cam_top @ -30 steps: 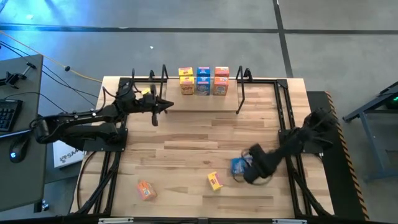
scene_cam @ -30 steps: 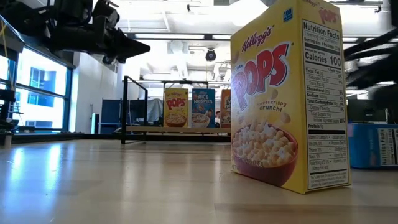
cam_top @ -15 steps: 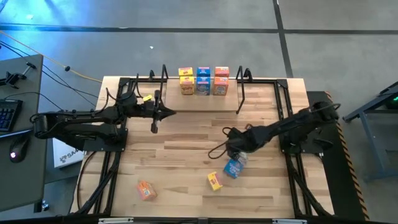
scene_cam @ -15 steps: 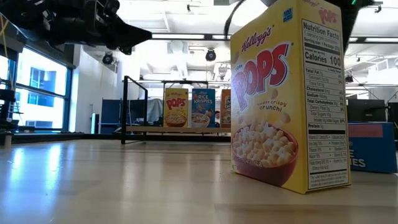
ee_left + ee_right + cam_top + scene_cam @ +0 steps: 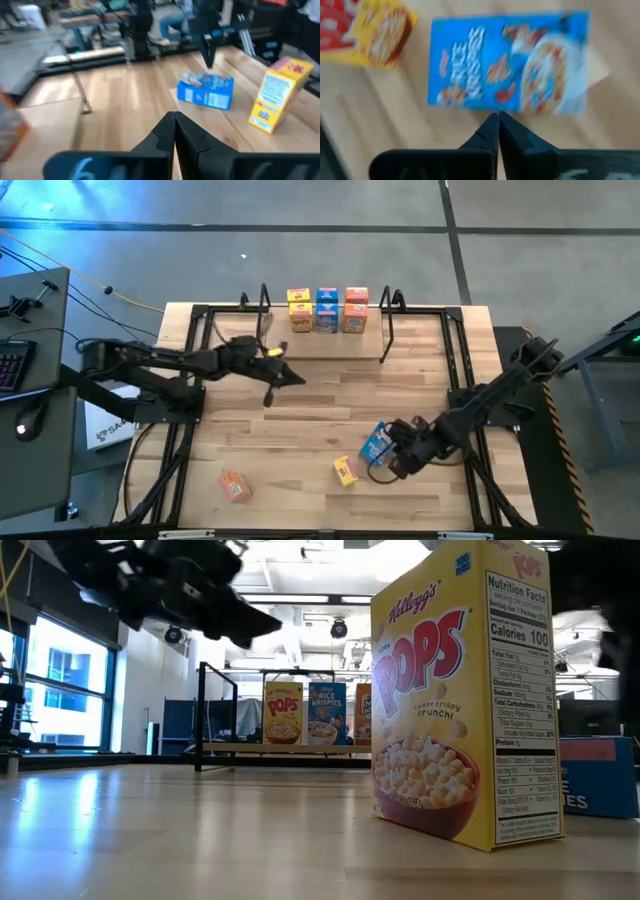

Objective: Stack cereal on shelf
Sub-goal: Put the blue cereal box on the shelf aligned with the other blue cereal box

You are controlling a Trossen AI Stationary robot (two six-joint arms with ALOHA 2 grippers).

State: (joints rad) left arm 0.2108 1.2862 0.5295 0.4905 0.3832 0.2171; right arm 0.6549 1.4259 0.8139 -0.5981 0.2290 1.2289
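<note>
Six cereal boxes (image 5: 326,310) stand in two rows on the shelf (image 5: 330,346) at the table's far edge. A blue box (image 5: 376,443) lies flat near the front right. A yellow box (image 5: 346,471) stands beside it, and an orange box (image 5: 235,486) sits at the front left. My right gripper (image 5: 497,116) is shut, slanting down, its tips at the blue box's (image 5: 509,67) long edge. My left gripper (image 5: 298,378) is shut and empty, held above the table's middle, pointing toward the blue box (image 5: 206,91). My right gripper's shut tips stand at the blue box's long edge (image 5: 495,109), coming from above at a slant. I cannot tell whether they touch it. The box lies flat on the table, printed front up.
The shelf's black wire loops (image 5: 388,320) rise at both ends of the plank. Black frame rails (image 5: 462,380) run along the table's left and right sides. Bare wood lies between the shelf and the loose boxes. The yellow box (image 5: 460,690) stands close before the low camera.
My left gripper has swung from beside the shelf's left loop toward the table's middle, dropping slightly. My right gripper left the blue box, swung toward the far side, then came back to it and shut. The blue box has turned and shifted on the table.
</note>
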